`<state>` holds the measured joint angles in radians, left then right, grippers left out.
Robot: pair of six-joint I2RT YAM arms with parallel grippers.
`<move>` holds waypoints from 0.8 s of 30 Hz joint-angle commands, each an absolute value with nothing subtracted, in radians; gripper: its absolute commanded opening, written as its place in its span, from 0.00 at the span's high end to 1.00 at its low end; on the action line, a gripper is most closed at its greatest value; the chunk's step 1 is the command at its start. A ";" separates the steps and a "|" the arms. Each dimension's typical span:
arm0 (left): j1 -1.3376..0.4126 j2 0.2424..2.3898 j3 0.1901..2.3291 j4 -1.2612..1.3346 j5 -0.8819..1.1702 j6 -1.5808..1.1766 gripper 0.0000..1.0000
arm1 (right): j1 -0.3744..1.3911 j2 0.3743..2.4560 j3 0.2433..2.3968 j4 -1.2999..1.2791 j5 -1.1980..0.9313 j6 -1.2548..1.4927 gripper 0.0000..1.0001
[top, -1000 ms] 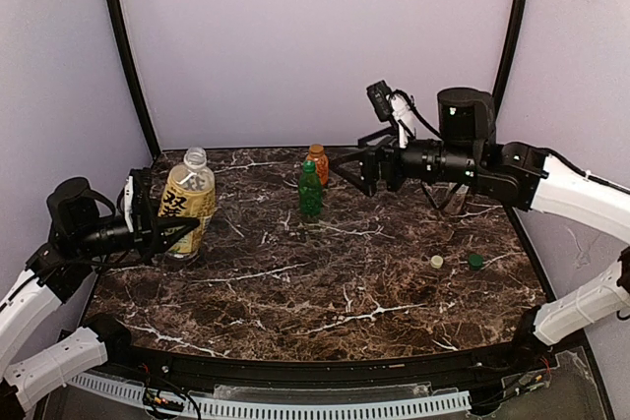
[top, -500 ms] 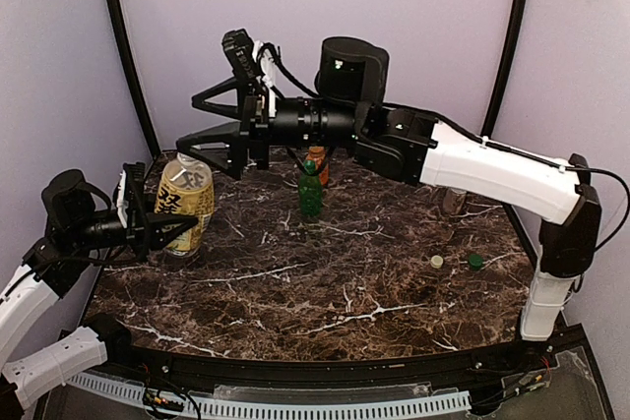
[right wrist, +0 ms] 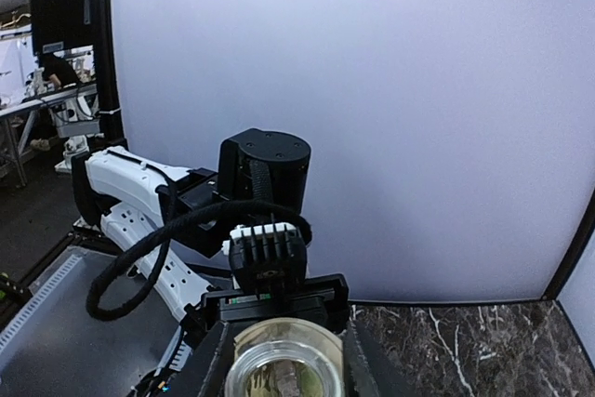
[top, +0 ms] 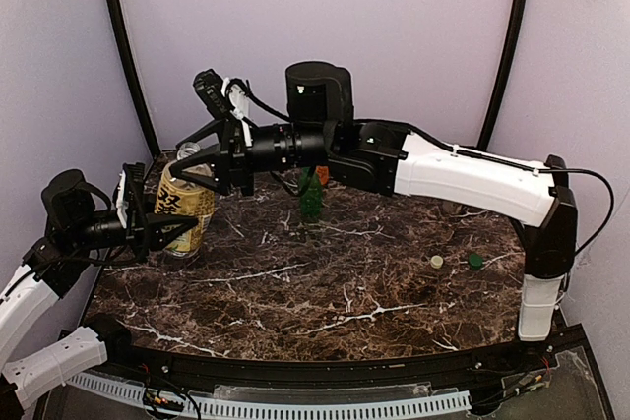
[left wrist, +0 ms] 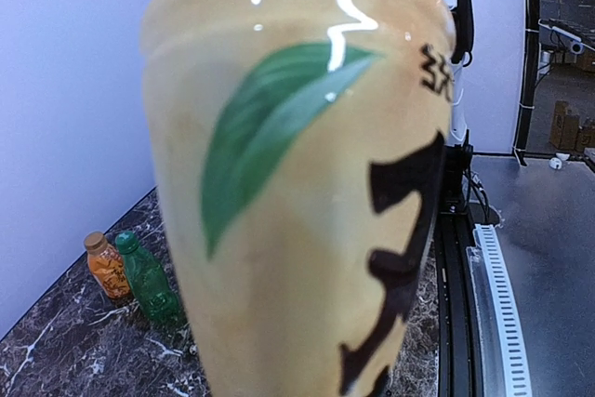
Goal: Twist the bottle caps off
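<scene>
Clearly, the yellow bottle was held tilted in the air above the left part of the marbled desk, and both arms were at it. The left gripper reached in from the left edge and was closed around the bottle's lower body, one dark finger lying across the front of the label. In the left wrist view the bottle's label, with its green leaf and black characters, filled about the middle half of the frame. The right arm stretched across from the right edge, and the right gripper hung at the bottle's top with its fingers spread apart, one on each side of the neck. The right wrist view showed the bottle's open, clear-rimmed mouth at its bottom edge, with a finger close beside the rim; whether the pads touched it could not be told.

The green bottle and the orange bottle stood upright, just beside each other, near the middle of the far edge, each with its cap on. A pale cap and a green cap lay side by side near the right edge, well apart from the bottles.
</scene>
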<state>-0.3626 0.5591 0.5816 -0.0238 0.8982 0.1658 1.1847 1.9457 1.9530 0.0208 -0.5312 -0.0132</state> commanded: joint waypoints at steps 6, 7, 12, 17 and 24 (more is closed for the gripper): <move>-0.367 0.551 0.590 -0.016 0.914 0.176 0.85 | 1.188 1.953 1.963 0.035 -0.526 0.000 1.00; -0.367 0.551 0.588 -0.015 0.912 0.175 0.85 | 1.189 1.952 1.961 0.033 -0.525 0.000 1.00; -0.367 0.548 0.584 -0.017 0.904 0.166 0.15 | 1.189 1.942 1.961 0.011 -0.508 0.000 1.00; -0.367 0.538 0.576 -0.043 0.898 0.192 0.01 | 1.188 1.914 1.967 -0.060 -0.429 -0.044 1.00; -0.367 0.530 0.574 -0.055 0.885 0.209 0.01 | 1.185 1.837 1.972 -0.187 -0.276 -0.094 1.00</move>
